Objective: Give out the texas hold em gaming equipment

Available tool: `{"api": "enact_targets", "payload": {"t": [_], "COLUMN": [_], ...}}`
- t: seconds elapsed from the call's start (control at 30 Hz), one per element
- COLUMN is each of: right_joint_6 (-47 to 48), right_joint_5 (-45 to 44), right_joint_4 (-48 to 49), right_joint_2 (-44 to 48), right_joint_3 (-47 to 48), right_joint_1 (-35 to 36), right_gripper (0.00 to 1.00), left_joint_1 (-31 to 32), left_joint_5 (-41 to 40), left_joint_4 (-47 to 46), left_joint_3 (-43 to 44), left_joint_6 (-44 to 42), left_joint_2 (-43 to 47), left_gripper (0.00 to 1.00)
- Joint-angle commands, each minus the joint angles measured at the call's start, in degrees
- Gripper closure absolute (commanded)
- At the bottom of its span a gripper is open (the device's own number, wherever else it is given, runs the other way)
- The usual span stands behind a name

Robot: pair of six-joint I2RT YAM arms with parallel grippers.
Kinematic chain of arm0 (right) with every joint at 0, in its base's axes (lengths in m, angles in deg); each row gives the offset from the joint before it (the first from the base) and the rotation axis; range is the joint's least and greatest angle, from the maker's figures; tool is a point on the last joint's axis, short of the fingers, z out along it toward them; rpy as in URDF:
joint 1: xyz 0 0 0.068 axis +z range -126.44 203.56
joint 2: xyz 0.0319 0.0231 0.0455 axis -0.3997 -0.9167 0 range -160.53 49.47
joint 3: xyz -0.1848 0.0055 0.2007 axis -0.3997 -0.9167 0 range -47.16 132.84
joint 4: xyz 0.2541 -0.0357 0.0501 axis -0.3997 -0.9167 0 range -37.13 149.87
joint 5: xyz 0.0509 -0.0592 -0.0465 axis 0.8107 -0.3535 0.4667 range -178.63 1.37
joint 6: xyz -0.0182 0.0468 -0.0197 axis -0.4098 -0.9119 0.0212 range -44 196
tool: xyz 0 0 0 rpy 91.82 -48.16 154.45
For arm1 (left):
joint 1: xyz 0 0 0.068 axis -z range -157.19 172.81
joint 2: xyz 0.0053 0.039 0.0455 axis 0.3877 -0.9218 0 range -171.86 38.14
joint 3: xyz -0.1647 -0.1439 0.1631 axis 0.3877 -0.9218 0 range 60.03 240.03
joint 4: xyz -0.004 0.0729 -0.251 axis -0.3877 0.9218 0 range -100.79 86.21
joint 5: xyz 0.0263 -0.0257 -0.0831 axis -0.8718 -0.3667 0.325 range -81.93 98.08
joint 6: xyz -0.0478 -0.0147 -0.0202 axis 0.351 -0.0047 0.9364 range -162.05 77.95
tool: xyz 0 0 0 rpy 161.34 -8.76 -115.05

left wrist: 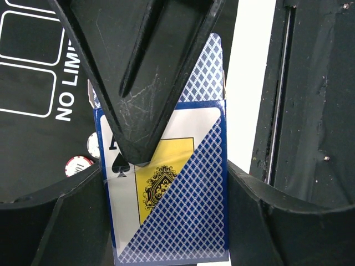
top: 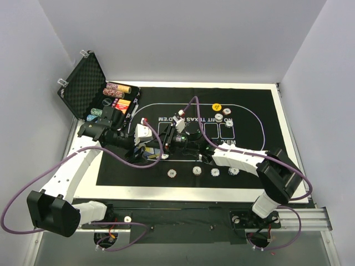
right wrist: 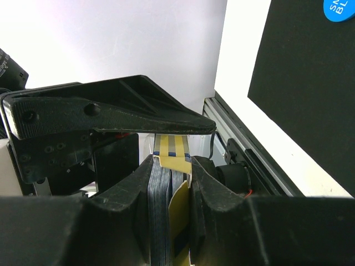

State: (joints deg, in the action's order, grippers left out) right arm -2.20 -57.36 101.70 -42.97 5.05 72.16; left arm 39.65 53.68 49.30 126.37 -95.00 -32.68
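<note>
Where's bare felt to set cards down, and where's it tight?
Free: right end of the mat, beyond the yellow button; near-left corner, left of the chip row. Tight: centre, where left pincer and right pincer grip the card pack, and by the case.

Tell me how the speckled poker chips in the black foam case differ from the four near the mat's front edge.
Case chips are packed edge-on in rolls; mat chips lie flat, singly, in a spaced row. Case chips vary in colour; mat chips look whitish. Both are round.
</note>
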Motion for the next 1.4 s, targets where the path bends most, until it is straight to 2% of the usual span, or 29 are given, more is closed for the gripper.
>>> {"api": "enact_targets", "payload": {"t": [0.0, 0.07, 0.13, 0.17, 0.2, 0.27, 0.37, 0.4, 0.43, 0.47, 0.5, 0.67, 0.8, 1.0, 1.2, 1.37], "right_joint_6": [-0.1, 0.0, -0.1, -0.2, -0.2, -0.2, 0.2, 0.3, 0.6, 0.8, 1.4, 3.0, 5.6, 10.7, 11.9, 18.2], "right_joint_5": [0.7, 0.7, 0.7, 0.7, 0.8, 1.0, 1.3, 1.4, 1.4, 1.6, 1.7, 2.7, 3.6, 4.2, 4.2, 2.7], "right_joint_4": [5.0, 5.0, 5.3, 5.4, 5.4, 5.5, 5.2, 4.6, 4.4, 3.7, 3.4, -0.2, -4.5, -11.4, -12.5, -22.6], "right_joint_2": [1.4, 1.5, 1.4, 1.4, 1.4, 1.4, 1.7, 1.8, 2.1, 2.3, 2.6, 4.2, 6.7, 11.6, 11.6, 10.0], "right_joint_3": [1.8, 1.6, 1.5, 1.4, 1.4, 1.2, 1.1, 1.0, 0.9, 0.8, 0.6, -0.2, -1.9, -4.3, -4.1, 0.6], "right_joint_1": [0.6, 0.5, 0.6, 0.5, 0.6, 0.5, 0.4, 0.4, 0.3, 0.1, -0.1, -1.0, -2.3, -3.7, -3.2, -1.7], "right_gripper": [0.88, 0.88, 0.88, 0.87, 0.87, 0.85, 0.76, 0.74, 0.67, 0.64, 0.60, 0.52, 0.49, 0.50, 0.51, 0.52], "left_joint_1": [-0.1, -0.1, -0.1, -0.1, -0.1, -0.1, -0.1, -0.1, -0.1, -0.1, -0.1, -0.1, -0.1, -0.1, 0.0, 0.4], "left_joint_5": [1.3, 1.0, 0.9, 0.9, 0.9, 0.9, 1.0, 1.0, 0.9, 1.0, 1.0, 1.4, 1.0, -0.3, 0.3, -0.3], "left_joint_4": [1.2, 1.3, 1.4, 1.7, 2.0, 2.8, 2.9, 2.9, 2.7, 2.7, 2.5, 2.2, 2.0, 5.3, 4.7, 4.8], "left_joint_3": [1.0, 1.0, 1.2, 1.4, 1.6, 1.9, 1.3, 0.7, 0.5, 0.3, 0.2, -0.3, -1.2, -2.4, -2.5, -2.2], "left_joint_6": [-2.9, -3.1, -3.3, -3.4, -3.6, -3.8, -3.8, -3.9, -3.9, -3.8, -3.8, -3.8, -4.5, -8.2, -7.6, -7.4], "left_joint_2": [1.5, 1.5, 1.3, 1.3, 1.2, 1.1, 1.5, 1.7, 1.8, 1.9, 2.2, 2.7, 3.3, 3.2, 3.0, 2.5], "left_gripper": [0.31, 0.39, 0.55, 0.60, 0.65, 0.66, 0.74, 0.81, 0.87, 0.97, 1.00, 1.00, 1.00, 1.00, 1.00, 1.00]}}
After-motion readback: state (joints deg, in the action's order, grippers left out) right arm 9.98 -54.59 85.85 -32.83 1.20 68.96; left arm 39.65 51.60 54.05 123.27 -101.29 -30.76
